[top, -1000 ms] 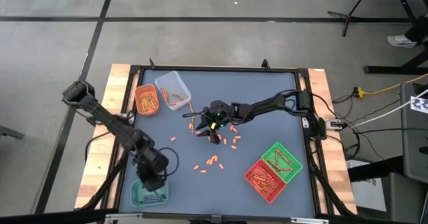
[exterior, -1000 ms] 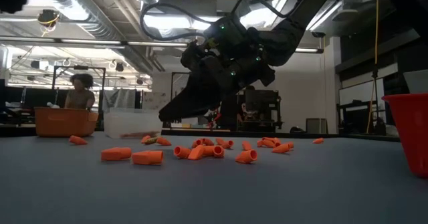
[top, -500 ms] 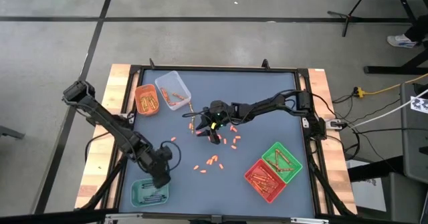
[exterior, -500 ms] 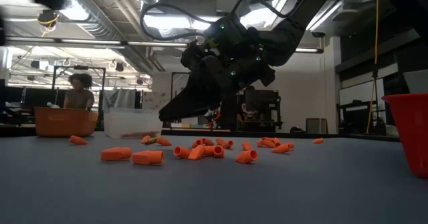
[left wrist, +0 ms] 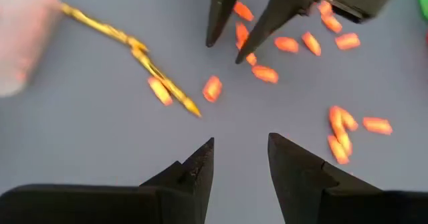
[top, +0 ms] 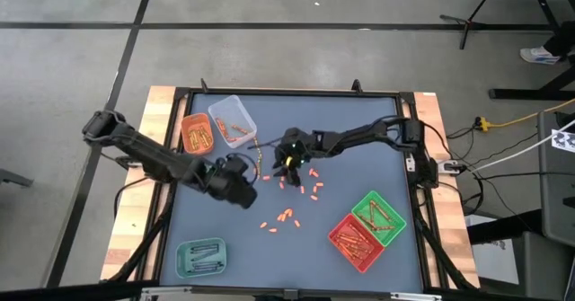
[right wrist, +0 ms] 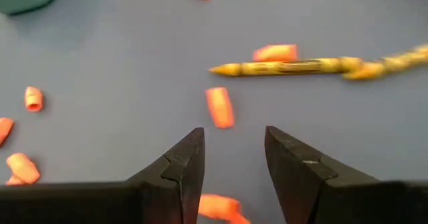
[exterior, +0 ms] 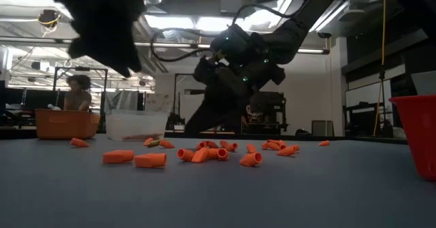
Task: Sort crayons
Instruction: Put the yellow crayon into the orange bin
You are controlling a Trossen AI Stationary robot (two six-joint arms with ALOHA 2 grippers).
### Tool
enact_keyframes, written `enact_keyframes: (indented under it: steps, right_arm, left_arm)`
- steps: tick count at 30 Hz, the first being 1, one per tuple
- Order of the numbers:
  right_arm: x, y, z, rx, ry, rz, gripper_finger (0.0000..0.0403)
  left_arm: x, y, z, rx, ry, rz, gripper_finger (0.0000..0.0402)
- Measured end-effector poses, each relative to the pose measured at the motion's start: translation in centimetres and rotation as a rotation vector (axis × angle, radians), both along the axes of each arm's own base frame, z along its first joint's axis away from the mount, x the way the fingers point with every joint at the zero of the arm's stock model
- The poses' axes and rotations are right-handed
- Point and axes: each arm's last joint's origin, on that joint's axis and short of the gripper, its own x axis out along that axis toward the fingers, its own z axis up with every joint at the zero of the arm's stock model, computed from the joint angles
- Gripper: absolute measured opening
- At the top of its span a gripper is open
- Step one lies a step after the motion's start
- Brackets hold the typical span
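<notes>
The mat (top: pixel 359 171) is a smooth grey-blue sheet set in a pale wooden frame. Short orange crayon stubs (top: pixel 286 216) lie scattered over its middle, blunt little cylinders. I count about seventeen loose ones, though the right arm covers some, so that figure is rough. Two long yellow crayons (left wrist: pixel 134 47), paper-wrapped, lie end to end near them.

Five small rectangular plastic trays sit at the edges:
- an orange tray (top: pixel 197 134) and a clear tray (top: pixel 233 119) at the far left, both holding sticks
- a teal tray (top: pixel 201 258) at the near left
- a green tray (top: pixel 378 216) and a red tray (top: pixel 358 241) at the near right, both part filled

The left gripper (top: pixel 241 193) hangs over the mat left of the pile, jaws parted and holding nothing. The right gripper (top: pixel 286 163) reaches down among the stubs, fingers spread and empty, one stub (right wrist: pixel 220 107) just ahead of them.
</notes>
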Motion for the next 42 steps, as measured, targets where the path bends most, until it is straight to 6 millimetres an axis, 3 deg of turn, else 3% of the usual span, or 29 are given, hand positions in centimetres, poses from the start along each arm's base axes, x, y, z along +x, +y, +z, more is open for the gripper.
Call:
enact_keyframes:
  steps: [6,11,20,31,35,42]
  right_arm:
    - [-1.6,-2.5,2.1,0.016,0.07,-0.065,0.0154]
    - [-3.2,-3.3,4.8,0.01,0.111,-0.082,0.0154]
    - [-7.9,-2.2,11.2,-0.085,0.195,-0.059,0.0154]
    - [-14.4,-0.3,18.2,-0.158,0.173,-0.099,0.0154]
    - [-17.2,1.3,19.1,-0.215,0.13,-0.14,0.0154]
    - [-23.1,3.7,18.3,-0.208,0.049,-0.251,0.0154]
  left_arm:
    - [1.4,3.1,-0.7,0.035,0.031,0.068,0.0125]
    - [2.4,5.1,-1.9,0.032,0.086,0.098,0.0125]
    - [4.4,7.5,-4.6,-0.03,0.136,0.118,0.0125]
    - [5.1,10.2,-7.1,-0.043,0.199,0.208,0.0125]
    - [5.6,10.8,-8.0,-0.066,0.21,0.182,0.0125]
    - [5.9,11.1,-9.2,-0.094,0.241,0.177,0.0125]
